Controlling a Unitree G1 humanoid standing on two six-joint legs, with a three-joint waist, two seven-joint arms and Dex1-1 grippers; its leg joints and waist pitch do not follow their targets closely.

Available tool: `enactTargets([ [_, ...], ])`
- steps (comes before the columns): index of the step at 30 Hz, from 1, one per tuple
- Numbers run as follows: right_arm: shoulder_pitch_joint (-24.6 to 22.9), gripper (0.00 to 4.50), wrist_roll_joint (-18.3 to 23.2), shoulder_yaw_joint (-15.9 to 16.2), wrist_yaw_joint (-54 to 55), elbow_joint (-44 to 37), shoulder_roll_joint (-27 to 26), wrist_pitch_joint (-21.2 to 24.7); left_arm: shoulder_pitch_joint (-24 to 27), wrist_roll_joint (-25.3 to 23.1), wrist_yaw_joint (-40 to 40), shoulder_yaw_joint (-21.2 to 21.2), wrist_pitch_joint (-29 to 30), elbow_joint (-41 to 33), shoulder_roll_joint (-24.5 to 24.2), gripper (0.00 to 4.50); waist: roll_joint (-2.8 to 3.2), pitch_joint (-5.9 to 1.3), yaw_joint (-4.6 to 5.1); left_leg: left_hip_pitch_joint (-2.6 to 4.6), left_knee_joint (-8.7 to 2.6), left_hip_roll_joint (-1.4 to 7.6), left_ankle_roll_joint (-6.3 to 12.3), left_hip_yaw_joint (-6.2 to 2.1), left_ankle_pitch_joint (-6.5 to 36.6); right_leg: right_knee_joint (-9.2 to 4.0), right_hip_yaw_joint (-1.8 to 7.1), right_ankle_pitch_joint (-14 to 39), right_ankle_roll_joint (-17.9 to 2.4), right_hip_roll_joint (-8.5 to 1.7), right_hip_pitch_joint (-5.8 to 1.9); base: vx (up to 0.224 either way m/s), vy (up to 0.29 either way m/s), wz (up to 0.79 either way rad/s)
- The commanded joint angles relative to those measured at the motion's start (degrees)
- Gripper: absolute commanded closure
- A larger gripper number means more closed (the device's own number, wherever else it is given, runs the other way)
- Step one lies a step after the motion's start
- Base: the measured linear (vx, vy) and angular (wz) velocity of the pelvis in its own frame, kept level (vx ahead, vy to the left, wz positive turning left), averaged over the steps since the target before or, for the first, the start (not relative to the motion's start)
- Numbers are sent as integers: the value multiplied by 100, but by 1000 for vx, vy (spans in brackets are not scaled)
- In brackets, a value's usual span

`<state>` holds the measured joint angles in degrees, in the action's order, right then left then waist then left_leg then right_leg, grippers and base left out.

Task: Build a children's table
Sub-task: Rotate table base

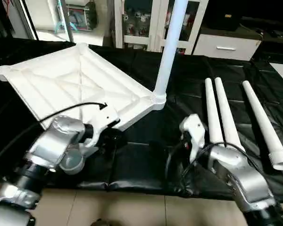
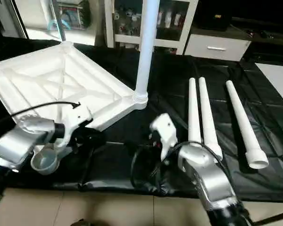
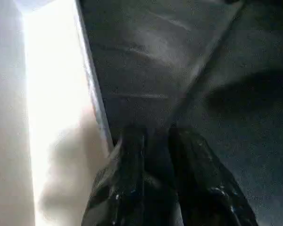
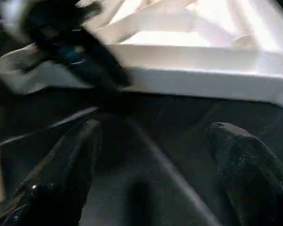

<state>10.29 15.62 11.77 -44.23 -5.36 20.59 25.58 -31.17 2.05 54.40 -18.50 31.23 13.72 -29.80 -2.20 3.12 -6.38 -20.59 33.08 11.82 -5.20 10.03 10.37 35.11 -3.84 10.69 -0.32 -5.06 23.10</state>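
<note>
The right gripper (image 4: 153, 155), fingers spread and empty, hovers beside the narrowly parted, empty left gripper (image 3: 155, 155) at the upturned tabletop (image 1: 70, 80). One leg (image 1: 169, 52) stands in its corner; a careless knock could topple it, and three loose legs (image 1: 236, 120) might roll off the black mat (image 1: 141, 165).

- The two eye views look from the head forward and down, over both silver forearms, onto the black mat (image 1: 132, 165).
- They share the whole scene, a little shifted sideways.
- The left wrist view looks very near along its fingers (image 3: 198, 179) to the tabletop (image 3: 52, 94) edge.
- The right wrist view faces the same tabletop from low, near the mat.
</note>
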Motion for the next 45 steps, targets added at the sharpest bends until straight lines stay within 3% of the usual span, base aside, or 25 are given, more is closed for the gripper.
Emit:
enactTargets([
  [1, -97, 68, 146, 73, -256, -296, 220, 236, -215, -288, -410, -95, 51, 308, 83, 342, 91, -339, 14, 62, -415, 114, -104, -9, 1263, -396, 266, 816, -929, -252, -284, 0, 0, 0],
  [5, -133, 68, 101, 14, -239, -346, 292, 279, -428, -572, -672, -226, -102, 659, 264, 342, 59, -344, 11, 36, -421, 108, -117, -39, 1353, -439, 256, 1234, -791, -281, -298, 0, 0, 0],
  [9, -116, 68, 50, -5, -179, -336, 289, 278, -668, -765, -1034, -247, -358, 1088, 487, 342, 52, -352, 7, 37, -408, 109, -100, -42, 1365, -456, 256, 1311, -782, -286, -285, 0, 0, 0],
  [11, -93, 68, 38, 30, -138, -319, 297, 295, -984, -875, -1520, -223, -705, 1673, 775, 342, 50, -352, -4, 41, -393, 92, -74, -31, 1343, -472, 251, 1290, -769, -269, -271, 0, 0, 0],
  [15, -71, 68, -12, 35, -75, -277, 295, 307, -1299, -967, -2170, -124, -1101, 2306, 1079, 342, 16, -381, -40, 27, -378, 108, -45, -51, 1222, -441, 244, 1146, -761, -298, -299, 0, 0, 0],
  [19, -43, 68, -43, 42, -59, -235, 289, 308, -1626, -1115, -3140, 88, -1591, 2948, 1394, 342, -9, -409, -38, -14, -336, 98, 57, -54, 927, -379, 236, 606, -868, -278, -322, 0, 0, 0],
  [20, -36, 68, -44, 51, -57, -242, 280, 319, -1650, -1003, -3254, 255, -1717, 2881, 1494, 342, -21, -420, -37, -27, -314, 111, 124, -62, 764, -333, 228, 256, -1007, -295, -342, 0, 0, 0],
  [24, -24, 68, -18, 65, -62, -259, 255, 338, -1653, -569, -3137, 690, -1814, 2622, 1727, 342, -31, -416, -47, -8, -300, 119, 218, -41, 667, -313, 225, 95, -1210, -305, -330, 0, 0, 0],
  [25, -23, 68, -8, 74, -72, -263, 249, 341, -1571, -247, -2858, 888, -1711, 2293, 1797, 342, -84, -407, -42, -16, -299, 115, 247, -32, 667, -321, 224, 113, -1209, -297, -329, 0, 0, 0],
  [26, -18, 68, 3, 83, -79, -259, 240, 340, -1475, 12, -2644, 1028, -1566, 1929, 1786, 342, -48, -401, -60, -6, -302, 122, 250, -28, 701, -324, 226, 250, -1240, -315, -316, 0, 0, 0],
  [28, -9, 68, 9, 102, -82, -254, 226, 337, -1305, 373, -2302, 1212, -1315, 1332, 1690, 342, -49, -392, -58, -10, -318, 135, 225, -29, 750, -324, 226, 325, -1269, -326, -320, 0, 0, 0],
  [29, -9, 68, 9, 102, -82, -254, 226, 337, -1305, 373, -2302, 1212, -1315, 1332, 1690, 342, -81, -385, -64, -15, -324, 140, 202, -33, 799, -313, 223, 458, -1259, -338, -325, 0, 0, 0],
  [31, 8, 68, 2, 123, -90, -235, 195, 325, -952, 639, -1665, 1240, -993, 462, 1102, 342, -65, -377, -56, 6, -338, 149, 143, -39, 943, -337, 224, 737, -1150, -346, -308, 0, 0, 0],
  [32, 8, 68, 2, 123, -90, -235, 195, 325, -952, 639, -1665, 1240, -993, 462, 1102, 342, -69, -351, 9, -74, -387, 137, 86, -54, 976, -337, 217, 950, -1025, -319, -331, 0, 0, 0],
  [33, 20, 68, 3, 127, -101, -218, 181, 319, -793, 501, -1448, 1227, -904, 256, 660, 342, -49, -353, -8, 13, -375, 143, 26, -47, 1192, -388, 220, 1263, -897, -322, -268, 0, 0, 0],
  [35, 39, 68, -2, 149, -125, -183, 166, 304, -580, 99, -1246, 1256, -913, 257, -96, 342, -43, -329, 61, -22, -404, 122, -18, -55, 1226, -389, 231, 1364, -745, -277, -264, 0, 0, 0],
  [36, 42, 68, 0, 157, -134, -177, 161, 301, -500, 12, -1158, 1260, -852, 253, -327, 342, -14, -336, 61, 42, -392, 132, -61, -48, 1300, -406, 240, 1433, -701, -284, -225, 0, 0, 0],
  [37, 45, 68, 2, 165, -141, -171, 157, 299, -431, -62, -1082, 1264, -800, 250, -525, 342, -14, -348, 65, 52, -385, 134, -78, -51, 1246, -385, 243, 1310, -727, -281, -224, 0, 0, 0],
  [38, 46, 68, 1, 171, -147, -170, 157, 297, -390, -56, -1026, 1283, -748, 230, -614, 342, 24, -337, 67, 48, -407, 139, -140, -56, 1259, -359, 242, 1161, -792, -269, -222, 0, 0, 0],
  [39, 51, 68, 3, 191, -173, -160, 160, 286, -181, -4, -711, 1350, -524, 116, -1035, 342, 35, -356, 45, 90, -394, 146, -166, -50, 1249, -347, 240, 1062, -842, -273, -196, 0, 0, 0],
  [40, 53, 68, 4, 194, -180, -155, 162, 282, -117, 19, -602, 1361, -466, 74, -1158, 342, 21, -340, 59, 54, -411, 135, -172, -47, 1242, -322, 245, 959, -888, -260, -207, 0, 0, 0],
  [42, 64, 68, 3, 201, -198, -131, 165, 270, 97, 163, -310, 1371, -229, -147, -1527, 342, 44, -351, 51, 84, -407, 134, -201, -35, 1221, -305, 244, 776, -946, -243, -192, 0, 0, 0],
  [44, 68, 68, -13, 210, -208, -96, 171, 241, 329, 5, -49, 1112, -131, -285, -1993, 342, 57, -346, 3, 86, -413, 133, -225, -31, 1284, -298, 247, 690, -997, -251, -199, 0, 0, 0],
  [45, 68, 68, -13, 210, -208, -96, 171, 241, 329, 5, -49, 1112, -131, -285, -1993, 342, 52, -333, 5, 86, -421, 129, -232, -26, 1335, -304, 251, 727, -997, -244, -192, 0, 0, 0],
])
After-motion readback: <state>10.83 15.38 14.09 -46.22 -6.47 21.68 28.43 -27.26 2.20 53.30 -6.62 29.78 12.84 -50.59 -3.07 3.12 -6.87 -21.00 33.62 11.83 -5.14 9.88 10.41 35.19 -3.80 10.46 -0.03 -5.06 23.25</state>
